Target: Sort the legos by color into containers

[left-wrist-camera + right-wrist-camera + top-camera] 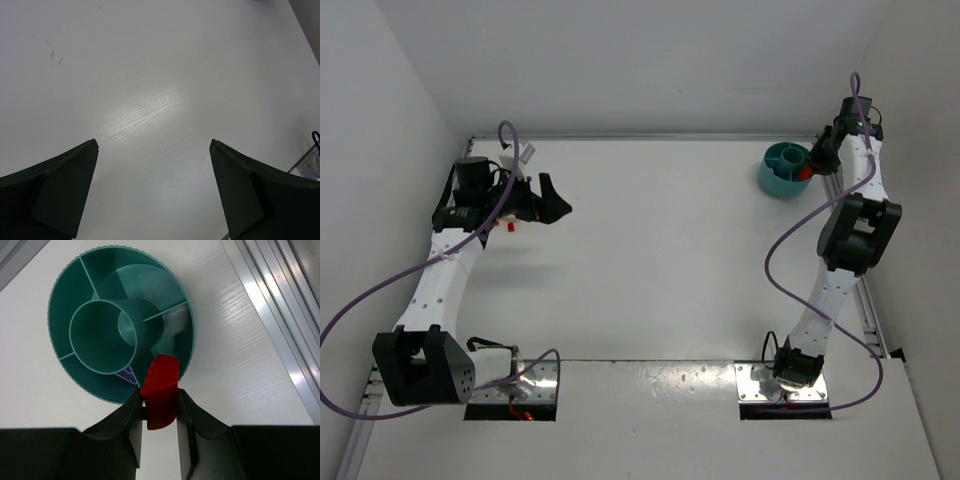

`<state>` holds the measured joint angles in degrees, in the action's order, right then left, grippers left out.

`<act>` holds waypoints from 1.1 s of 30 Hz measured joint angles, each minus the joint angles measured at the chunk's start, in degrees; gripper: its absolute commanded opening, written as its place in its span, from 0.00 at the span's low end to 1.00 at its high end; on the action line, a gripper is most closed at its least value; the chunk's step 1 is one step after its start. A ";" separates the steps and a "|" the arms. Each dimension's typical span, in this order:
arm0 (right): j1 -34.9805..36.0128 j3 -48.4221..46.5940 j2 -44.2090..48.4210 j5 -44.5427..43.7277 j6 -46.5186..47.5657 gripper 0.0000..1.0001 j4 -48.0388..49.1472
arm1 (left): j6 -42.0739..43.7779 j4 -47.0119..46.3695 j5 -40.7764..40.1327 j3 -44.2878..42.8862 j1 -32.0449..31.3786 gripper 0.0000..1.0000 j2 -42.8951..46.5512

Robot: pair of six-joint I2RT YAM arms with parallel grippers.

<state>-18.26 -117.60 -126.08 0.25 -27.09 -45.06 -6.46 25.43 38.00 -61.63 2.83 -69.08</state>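
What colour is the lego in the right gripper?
Red lego, clearest in the right wrist view.

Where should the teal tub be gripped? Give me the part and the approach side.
Pinch the teal tub by its thin, upright outer wall, coming straight down: one finger inside an outer compartment, one outside, between dividers. Probably pick a stretch away from the red brick that the right gripper holds at the rim.

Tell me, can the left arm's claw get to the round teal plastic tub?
Probably not. The left claw hangs open at the far left, while the round teal plastic tub sits in the far right corner, right by the right claw gripping a red plastic brick.
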 measured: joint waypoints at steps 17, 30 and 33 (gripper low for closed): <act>0.04 -1.90 -2.12 2.64 -1.20 0.61 0.50 | -2.05 -1.03 -6.08 0.55 0.37 1.00 0.28; 1.73 3.41 11.08 19.67 8.07 0.58 2.95 | 6.73 1.92 -13.99 -0.07 9.49 0.97 5.86; 4.37 7.48 15.98 24.06 11.61 0.58 5.11 | 9.01 4.57 -15.10 -0.66 16.11 0.85 3.96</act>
<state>-13.89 -110.13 -110.10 24.32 -15.49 -39.94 2.55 30.00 22.90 -62.28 18.94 -65.12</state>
